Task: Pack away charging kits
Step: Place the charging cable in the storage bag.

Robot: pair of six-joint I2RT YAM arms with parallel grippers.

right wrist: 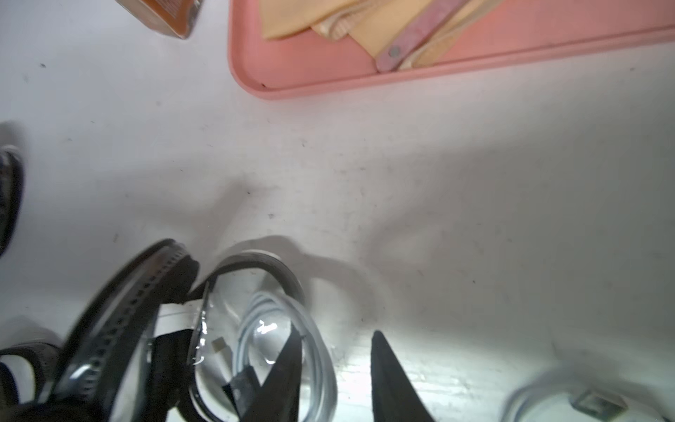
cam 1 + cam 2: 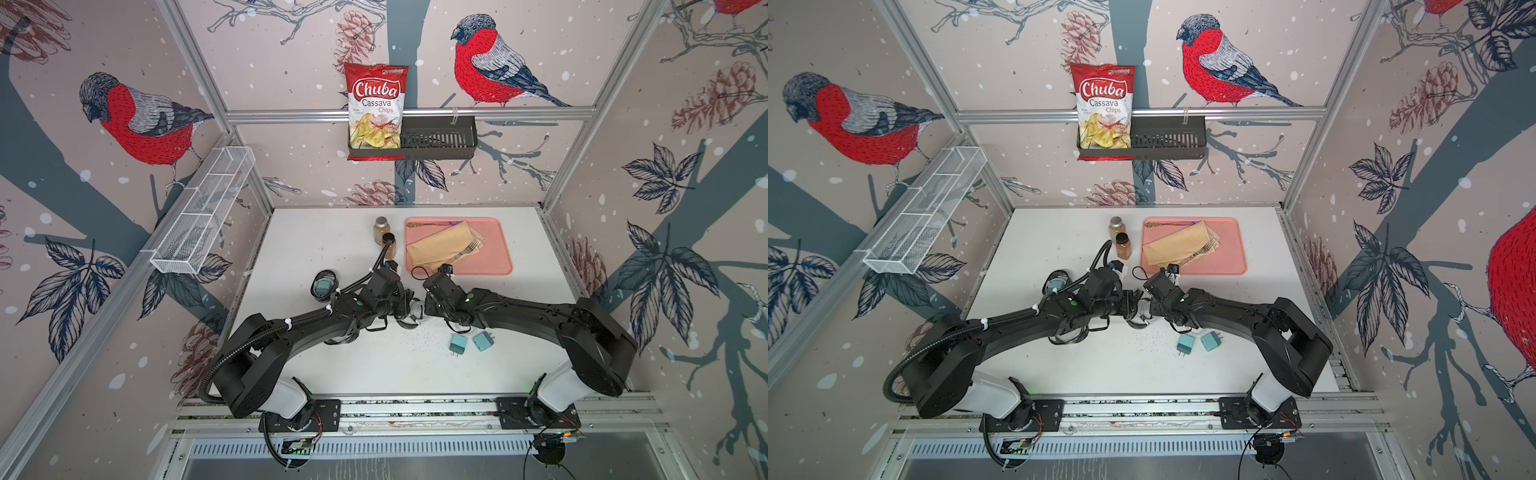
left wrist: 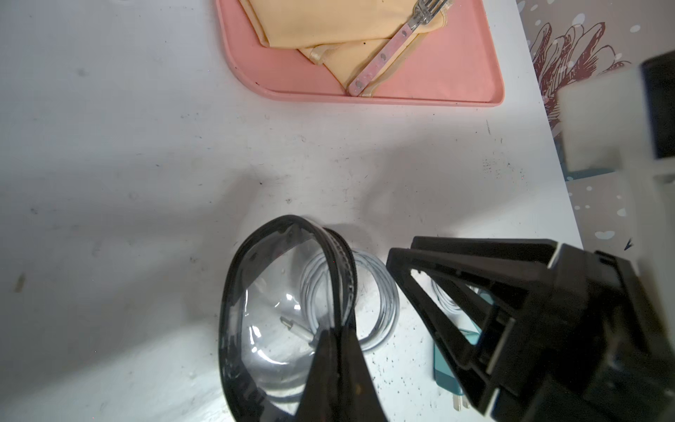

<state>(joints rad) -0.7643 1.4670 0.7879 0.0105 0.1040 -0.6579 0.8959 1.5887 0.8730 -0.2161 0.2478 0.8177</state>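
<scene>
I have the left gripper [image 3: 330, 350] clamped on the rim of an oval clear black-rimmed case [image 3: 263, 318], propping it open just robot-side of the pink plastic tray [image 3: 401, 98]. A coiled white cable [image 3: 381, 292] lies against its mouth. The right gripper [image 1: 336, 332], jaws apart and empty, hovers over it, likely to feed it in. Two teal cube chargers [image 2: 457, 344] [image 2: 482, 341] wait farther from the tray.

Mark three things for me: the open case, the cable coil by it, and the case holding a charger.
open case [image 3: 263, 292]: left wrist view, on its clear wall.
cable coil [image 3: 389, 299]: left wrist view, on the outer strands.
case holding a charger [image 2: 324, 286]: a top view, on its clear top.
</scene>
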